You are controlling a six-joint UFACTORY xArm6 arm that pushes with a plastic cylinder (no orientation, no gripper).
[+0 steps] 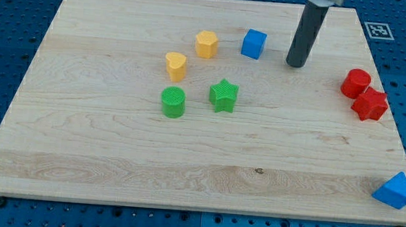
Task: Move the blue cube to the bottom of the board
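Observation:
The blue cube (253,43) sits on the wooden board (112,157) in the upper middle. My tip (295,63) is the lower end of a dark rod coming down from the view's top. It stands to the right of the blue cube, apart from it by a small gap, and touches no block.
A yellow hexagon block (206,44) lies left of the cube, a yellow block (175,66) below-left. A green star (223,95) and green cylinder (173,102) sit mid-board. A red cylinder (355,83) and red star (370,104) are at right; a blue triangle (394,191) at bottom right.

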